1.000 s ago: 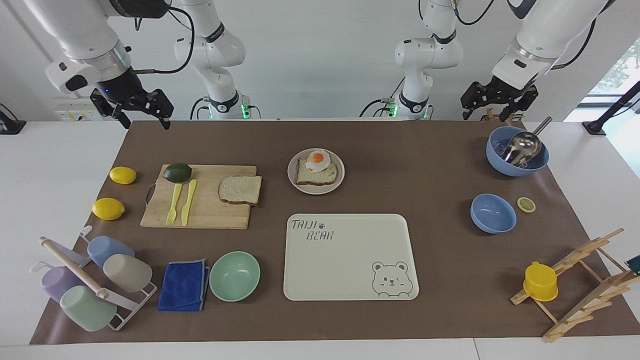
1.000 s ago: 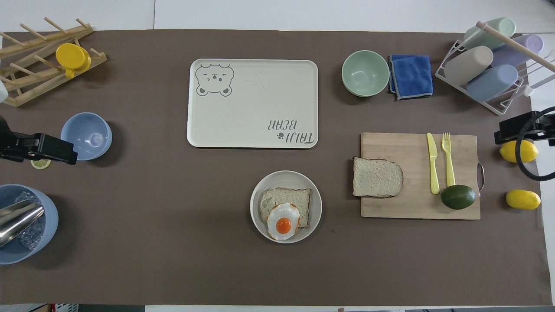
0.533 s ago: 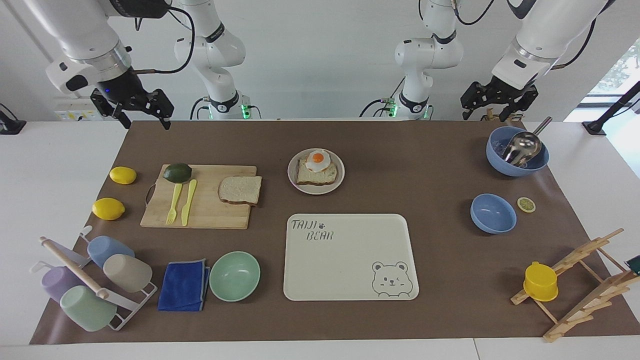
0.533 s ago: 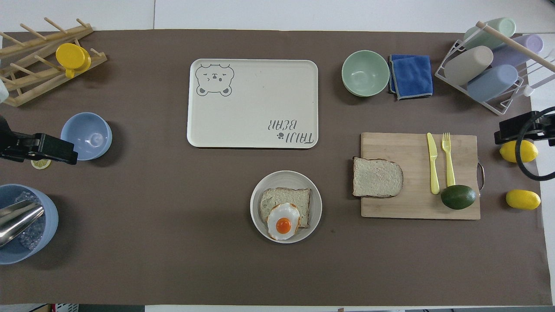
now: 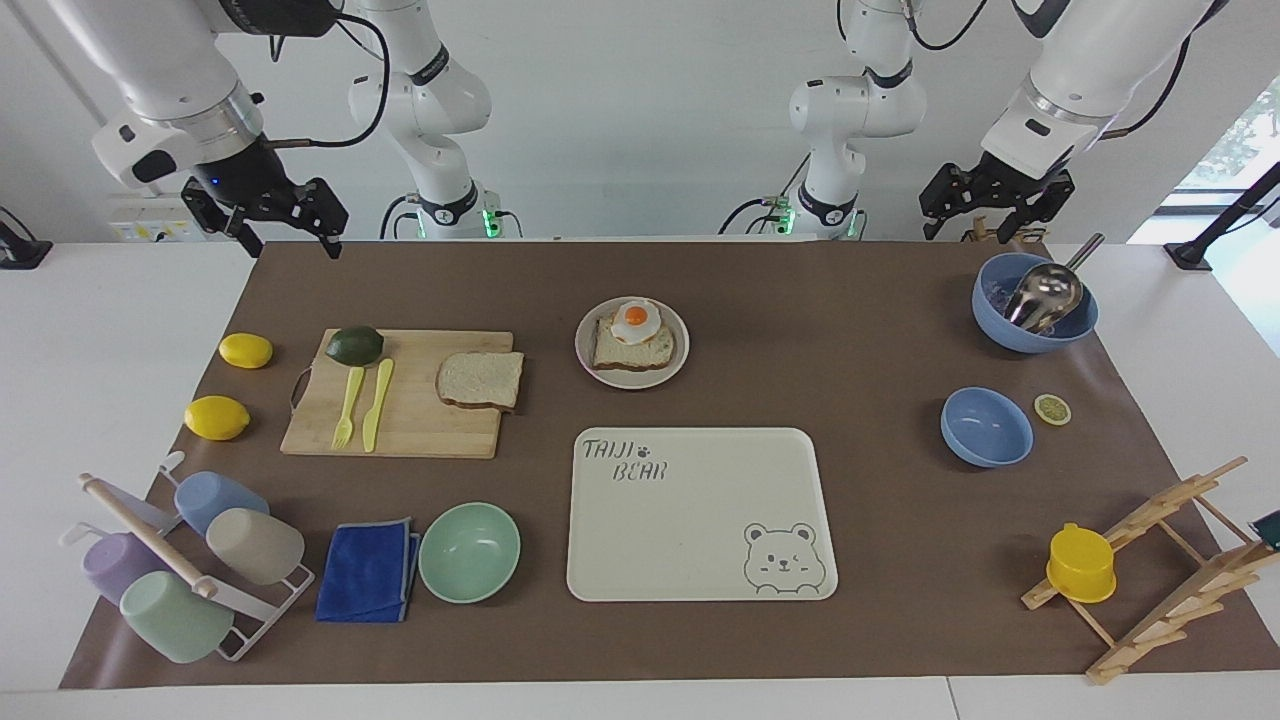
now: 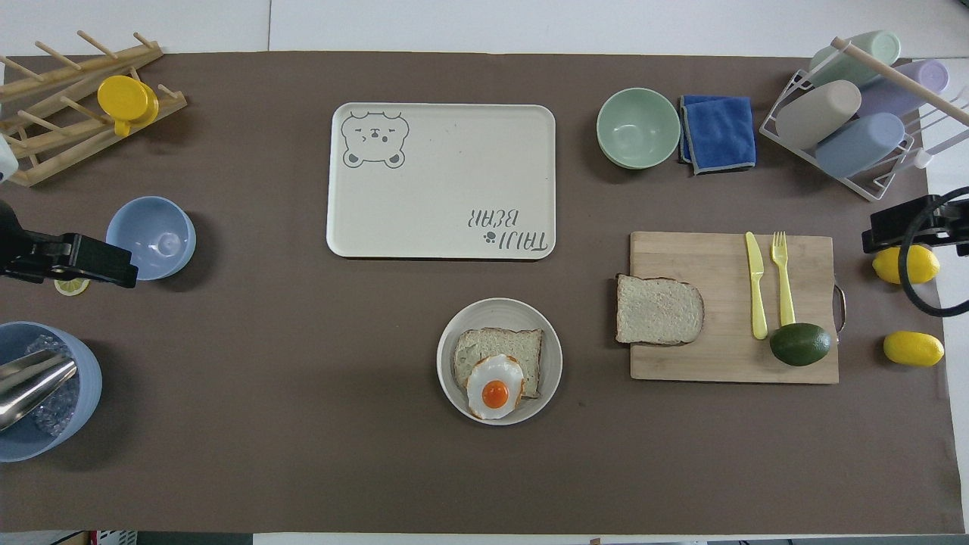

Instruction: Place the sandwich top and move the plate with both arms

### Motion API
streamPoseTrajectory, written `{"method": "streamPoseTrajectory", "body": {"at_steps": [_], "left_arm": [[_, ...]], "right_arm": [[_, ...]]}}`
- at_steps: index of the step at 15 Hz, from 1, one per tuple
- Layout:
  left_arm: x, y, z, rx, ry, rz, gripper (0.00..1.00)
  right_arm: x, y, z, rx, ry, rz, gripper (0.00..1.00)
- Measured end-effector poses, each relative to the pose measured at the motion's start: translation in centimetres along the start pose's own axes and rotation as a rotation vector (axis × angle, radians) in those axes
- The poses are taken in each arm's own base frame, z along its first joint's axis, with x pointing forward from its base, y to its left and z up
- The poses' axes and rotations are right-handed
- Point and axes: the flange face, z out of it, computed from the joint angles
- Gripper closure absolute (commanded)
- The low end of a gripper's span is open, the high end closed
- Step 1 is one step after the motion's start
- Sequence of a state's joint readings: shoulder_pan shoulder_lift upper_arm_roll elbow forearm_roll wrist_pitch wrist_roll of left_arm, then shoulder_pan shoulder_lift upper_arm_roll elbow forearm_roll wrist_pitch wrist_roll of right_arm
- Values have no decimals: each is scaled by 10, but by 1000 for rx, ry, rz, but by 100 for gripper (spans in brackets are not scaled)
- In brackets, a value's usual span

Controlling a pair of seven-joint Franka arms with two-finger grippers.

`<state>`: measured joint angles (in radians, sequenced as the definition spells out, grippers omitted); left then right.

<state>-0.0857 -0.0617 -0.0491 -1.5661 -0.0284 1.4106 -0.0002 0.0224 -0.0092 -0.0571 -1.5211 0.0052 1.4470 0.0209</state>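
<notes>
Both arms parked high at robots' edge of worktop. Right end effector [image 5: 270, 215] over the brown mat near the lemons, fingers spread, nothing held. Left end effector [image 5: 995, 205] near the small blue bowl, also spread and empty.

Nearest robots: plate [image 5: 585, 350] mid-worktop, carrying paler slice + fried egg [image 5: 636, 319] (egg sits off-centre, overhanging the slice edge nearer the robots). Beside it, toward right arm's end: sandwich top [image 5: 481, 379] lying flat on cutting board [image 5: 400, 440], one corner overhanging board edge. Farther out: cream tray [image 5: 700, 590].

Risks, my estimate:
- Flat slice gives fingers little to bite; pinch may crush or drop it.
- Lowering onto the domed egg could leave the top tilted, sliding off.
- Two-arm lift of plate: uneven height/timing would tip it, stack shifts.
</notes>
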Motion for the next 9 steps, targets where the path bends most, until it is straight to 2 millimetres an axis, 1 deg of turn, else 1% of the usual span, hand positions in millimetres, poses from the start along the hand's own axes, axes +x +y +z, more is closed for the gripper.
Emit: {"method": "streamPoseTrajectory", "body": {"at_steps": [7, 9], "left_arm": [[0, 0, 0, 0, 1, 1, 0], [0, 0, 0, 0, 1, 1, 0]], "right_arm": [[-2, -1, 1, 0, -19, -8, 0], [-3, -6, 1, 1, -20, -31, 0]]}}
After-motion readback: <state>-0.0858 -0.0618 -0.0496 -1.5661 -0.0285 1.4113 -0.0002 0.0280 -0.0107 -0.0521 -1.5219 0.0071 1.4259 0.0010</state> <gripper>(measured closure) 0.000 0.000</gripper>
